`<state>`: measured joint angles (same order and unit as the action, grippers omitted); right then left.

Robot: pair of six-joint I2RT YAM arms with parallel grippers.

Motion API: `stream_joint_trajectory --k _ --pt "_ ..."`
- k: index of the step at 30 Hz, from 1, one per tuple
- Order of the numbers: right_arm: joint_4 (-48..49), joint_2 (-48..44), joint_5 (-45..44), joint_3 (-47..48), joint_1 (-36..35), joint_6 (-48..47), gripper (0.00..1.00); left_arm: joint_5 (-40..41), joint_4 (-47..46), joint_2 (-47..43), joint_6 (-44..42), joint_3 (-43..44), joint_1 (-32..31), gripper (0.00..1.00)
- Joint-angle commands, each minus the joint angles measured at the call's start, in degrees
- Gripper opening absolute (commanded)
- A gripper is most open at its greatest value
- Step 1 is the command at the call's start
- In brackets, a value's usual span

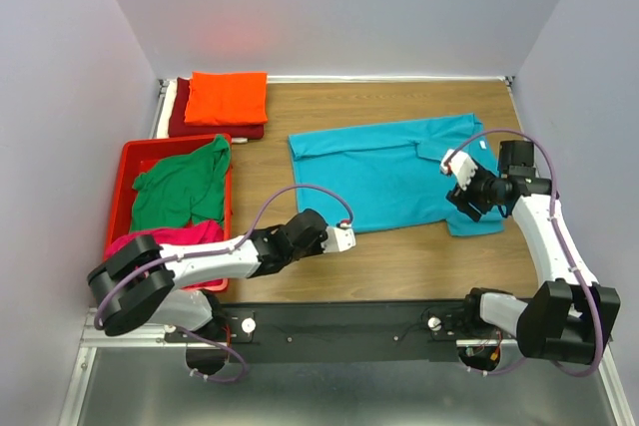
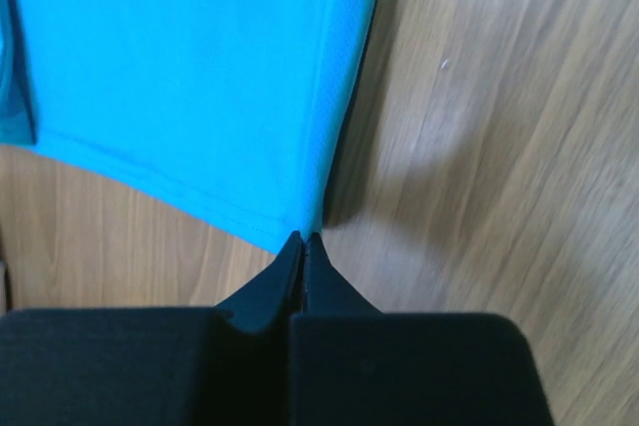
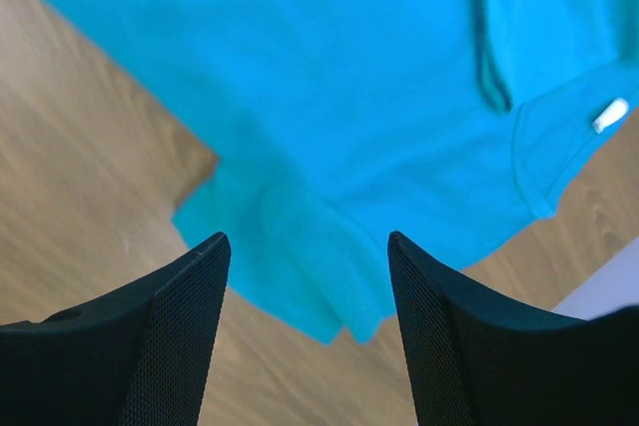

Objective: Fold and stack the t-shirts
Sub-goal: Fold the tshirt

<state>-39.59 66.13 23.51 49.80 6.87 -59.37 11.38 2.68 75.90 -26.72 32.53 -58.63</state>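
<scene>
The turquoise t-shirt [image 1: 399, 172] lies on the wooden table with its far side and far sleeve folded in, collar end to the right. My left gripper [image 1: 349, 237] sits low at its near-left hem corner. In the left wrist view the fingers [image 2: 303, 239] are shut, with the corner of the turquoise t-shirt [image 2: 180, 77] meeting their tips and that edge slightly raised. My right gripper [image 1: 464, 207] hovers over the shirt's near sleeve. In the right wrist view it [image 3: 308, 238] stands open above the rumpled sleeve of the shirt [image 3: 329, 97], holding nothing.
A red crate [image 1: 125, 172] at the left holds a green t-shirt [image 1: 185, 187] and a magenta one [image 1: 165, 238]. Behind it, a folded orange t-shirt [image 1: 230, 97] lies on a dark red one [image 1: 180, 119]. Grey walls enclose the table.
</scene>
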Motion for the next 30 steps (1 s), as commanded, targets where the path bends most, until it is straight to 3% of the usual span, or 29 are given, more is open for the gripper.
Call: stream_joint_trajectory --k 1,9,14,23,30 --pt "-10.3 -0.5 -5.9 -2.1 1.0 -12.6 0.71 6.4 -0.7 -3.7 -2.5 -2.4 1.4 0.00" --pt "-25.4 1.5 -8.8 -1.1 1.2 -21.9 0.63 5.2 1.4 1.2 1.3 1.7 6.2 0.00" --pt "-27.5 2.3 -12.0 -5.9 1.2 -24.3 0.56 1.6 1.5 2.8 1.6 2.8 6.2 0.00" --pt "-11.5 12.2 -10.2 -6.7 1.2 -16.2 0.56 -0.1 0.8 1.4 1.8 3.1 6.4 0.00" --pt "-6.4 18.1 -10.8 -5.4 1.2 -13.1 0.56 -0.9 0.8 0.2 1.9 3.1 6.4 0.00"
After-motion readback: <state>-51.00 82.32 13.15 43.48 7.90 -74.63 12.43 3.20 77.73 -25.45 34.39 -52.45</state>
